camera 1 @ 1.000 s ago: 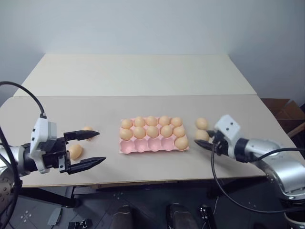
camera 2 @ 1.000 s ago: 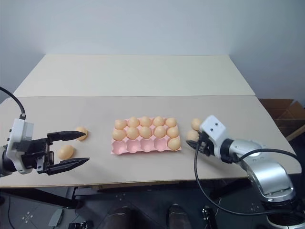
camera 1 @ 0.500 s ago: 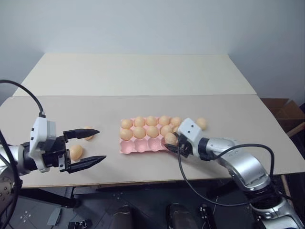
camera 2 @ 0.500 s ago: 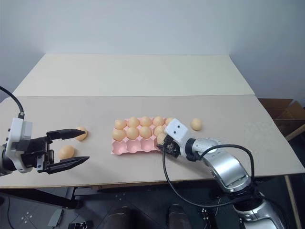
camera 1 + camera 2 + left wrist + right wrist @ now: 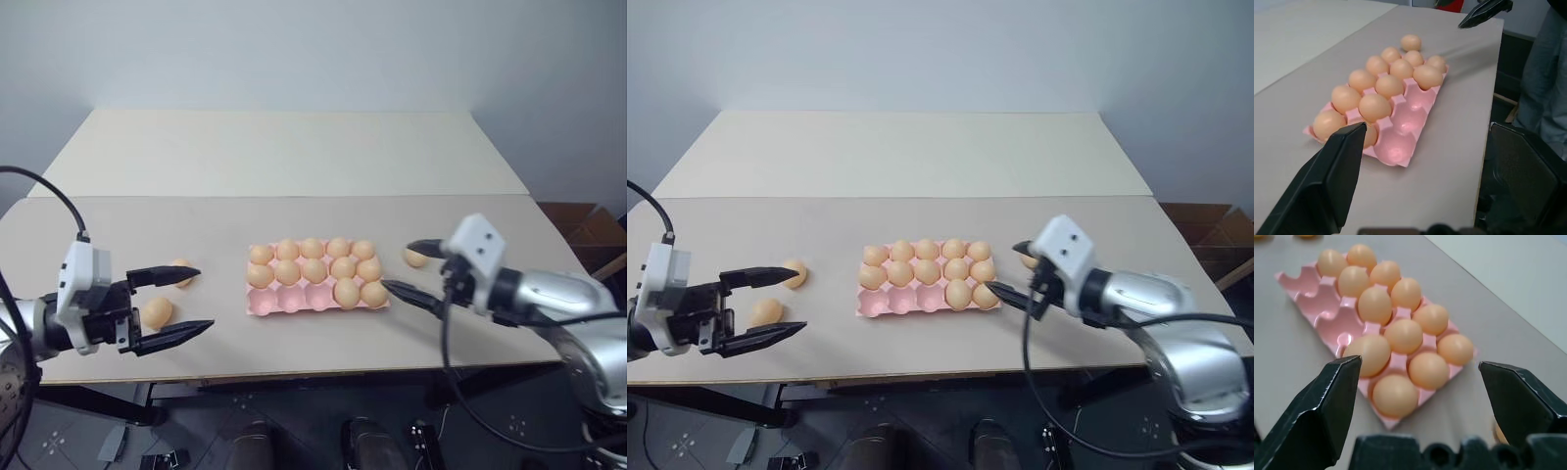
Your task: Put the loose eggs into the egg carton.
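The left gripper (image 5: 171,303) hovers spread and empty as before, with 2 loose eggs (image 5: 156,311) on the table (image 5: 294,157) beside it. The egg carton (image 5: 315,276) now holds 12 eggs (11 a second ago). The right gripper (image 5: 419,269), which held an egg, has released it and pulled back, fingers spread, 1 egg (image 5: 415,258) beside it. The left wrist view adds a person's leg (image 5: 1547,88).

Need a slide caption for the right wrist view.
Open right tool above the pink egg carton, twelve eggs seated, three cups empty.
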You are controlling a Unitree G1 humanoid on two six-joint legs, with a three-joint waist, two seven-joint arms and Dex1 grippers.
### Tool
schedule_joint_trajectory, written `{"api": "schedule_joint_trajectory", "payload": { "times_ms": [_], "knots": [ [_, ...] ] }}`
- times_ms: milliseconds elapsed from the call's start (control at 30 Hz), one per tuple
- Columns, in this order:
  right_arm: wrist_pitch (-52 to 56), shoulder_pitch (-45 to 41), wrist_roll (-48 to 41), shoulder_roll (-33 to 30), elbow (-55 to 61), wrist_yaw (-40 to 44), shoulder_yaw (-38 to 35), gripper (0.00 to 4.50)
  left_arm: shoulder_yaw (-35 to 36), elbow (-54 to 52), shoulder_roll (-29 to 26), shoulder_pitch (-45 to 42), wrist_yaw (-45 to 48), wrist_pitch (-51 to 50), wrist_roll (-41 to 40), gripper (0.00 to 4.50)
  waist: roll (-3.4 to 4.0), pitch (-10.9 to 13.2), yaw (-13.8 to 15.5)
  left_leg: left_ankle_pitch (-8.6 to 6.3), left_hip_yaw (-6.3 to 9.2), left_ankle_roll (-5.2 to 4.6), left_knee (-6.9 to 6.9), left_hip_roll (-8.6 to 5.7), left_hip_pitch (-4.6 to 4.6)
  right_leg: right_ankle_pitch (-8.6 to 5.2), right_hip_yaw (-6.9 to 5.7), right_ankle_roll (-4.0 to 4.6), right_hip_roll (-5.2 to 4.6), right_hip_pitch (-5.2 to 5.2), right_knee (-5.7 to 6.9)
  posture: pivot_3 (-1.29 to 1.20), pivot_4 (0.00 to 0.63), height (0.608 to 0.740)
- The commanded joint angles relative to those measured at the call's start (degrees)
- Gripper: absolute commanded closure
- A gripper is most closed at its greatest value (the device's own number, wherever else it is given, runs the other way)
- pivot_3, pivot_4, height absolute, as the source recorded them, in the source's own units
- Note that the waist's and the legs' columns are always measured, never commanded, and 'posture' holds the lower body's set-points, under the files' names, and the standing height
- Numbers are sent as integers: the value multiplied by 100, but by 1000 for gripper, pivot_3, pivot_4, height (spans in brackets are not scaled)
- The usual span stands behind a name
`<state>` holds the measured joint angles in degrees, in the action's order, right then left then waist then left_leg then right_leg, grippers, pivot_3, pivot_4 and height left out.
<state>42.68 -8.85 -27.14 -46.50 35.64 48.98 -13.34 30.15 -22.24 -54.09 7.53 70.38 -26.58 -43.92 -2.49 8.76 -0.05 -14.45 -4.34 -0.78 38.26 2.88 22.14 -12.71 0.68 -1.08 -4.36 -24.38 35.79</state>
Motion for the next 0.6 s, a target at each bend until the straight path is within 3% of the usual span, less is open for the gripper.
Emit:
{"api": "schedule_joint_trajectory", "payload": {
  "times_ms": [33,133,300,500,600],
  "knots": [
    [-1158,610,-275,-248,-404,1174,-911,29,496,190,-94,152,88,21,5,117,0,0,6,0,0,0,0,0,-4,-5,0,-9,0,4,0,0,150,740],
    [-1648,948,-159,-420,-817,1528,-1067,29,682,250,-73,358,174,34,14,117,0,0,-20,0,-6,0,0,0,-14,-27,7,-21,-1,9,0,0,150,740],
    [-1621,762,-132,-425,-1038,1286,-825,29,751,120,23,359,62,-22,-162,117,0,0,-53,1,-10,0,1,4,-23,-28,10,-17,-1,10,9,0,150,740],
    [-789,-404,605,-198,-1745,32,305,29,518,120,31,-53,-159,11,-220,117,0,0,-68,1,-15,1,1,3,-17,-14,13,5,-2,3,8,0,150,740],
    [-291,-1318,1102,279,-2565,-759,944,29,356,117,36,-249,-142,31,-217,117,0,0,-92,1,-17,0,1,2,-13,-1,15,27,-1,-1,8,0,150,740]
  ]
}}
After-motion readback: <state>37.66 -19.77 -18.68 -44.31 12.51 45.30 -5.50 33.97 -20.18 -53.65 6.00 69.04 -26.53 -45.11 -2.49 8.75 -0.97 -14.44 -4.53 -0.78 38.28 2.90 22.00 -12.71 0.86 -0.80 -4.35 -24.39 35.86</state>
